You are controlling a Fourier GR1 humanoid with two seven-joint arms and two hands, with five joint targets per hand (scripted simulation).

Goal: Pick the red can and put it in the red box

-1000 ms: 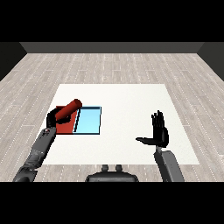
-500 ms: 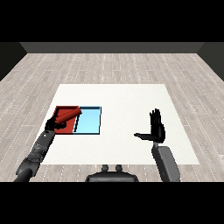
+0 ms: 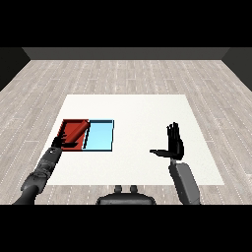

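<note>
Two trays touching; can (image 3: 78, 131) lies in red tray (image 3: 66, 125). L hand (image 3: 60, 142) at its near edge, grip unclear to me. R hand (image 3: 174, 145) open, fingers straight, together.

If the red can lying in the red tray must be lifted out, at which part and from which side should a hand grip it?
Around the middle of its round side, coming from above, I think. The red can lies on its side inside the red tray, so the tray walls hinder a low approach. The left hand is nearest.
</note>
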